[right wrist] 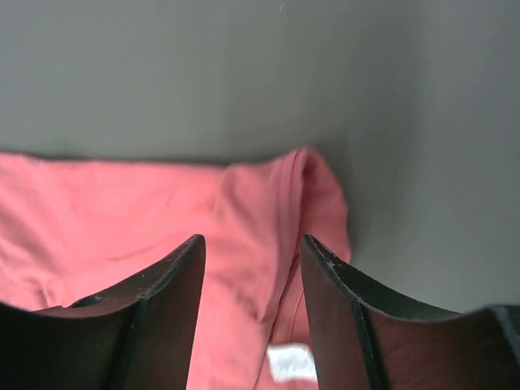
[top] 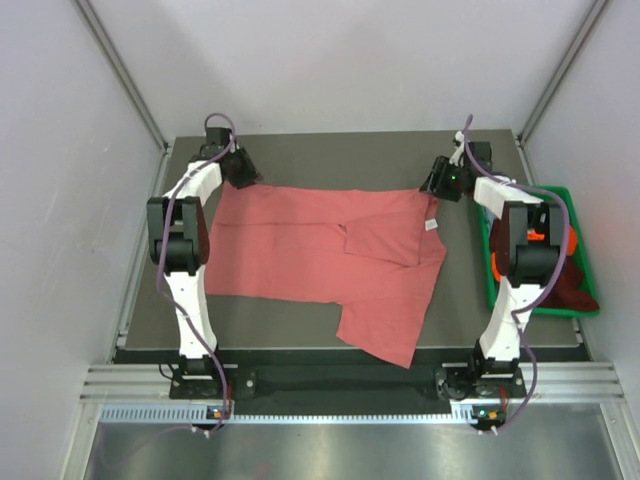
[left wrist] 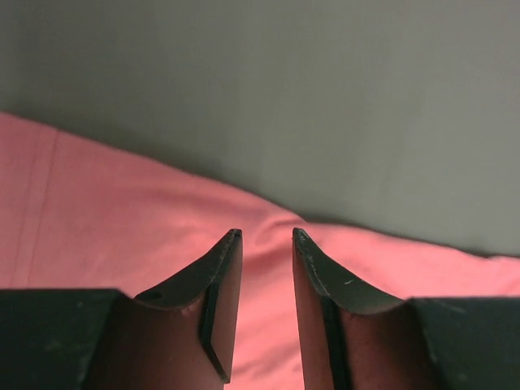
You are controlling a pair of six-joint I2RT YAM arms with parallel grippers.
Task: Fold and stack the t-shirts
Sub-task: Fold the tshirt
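Note:
A salmon-pink t-shirt (top: 310, 255) lies spread on the dark table, its right part folded over with a white label (top: 433, 224) showing. My left gripper (top: 243, 172) is open low over the shirt's far left corner; in the left wrist view the fingers straddle the pink cloth (left wrist: 122, 227) at its far edge. My right gripper (top: 437, 183) is open over the far right corner; in the right wrist view the cloth (right wrist: 122, 203) and label (right wrist: 291, 361) lie between and below its fingers. An orange shirt (top: 570, 240) and a maroon shirt (top: 578, 285) lie in the bin. A bluish shirt partly shows there too.
A green plastic bin (top: 540, 311) stands at the table's right edge, partly behind my right arm. White walls with metal frame posts enclose the table on three sides. Bare grey tabletop (top: 340, 155) runs along the far edge beyond the shirt.

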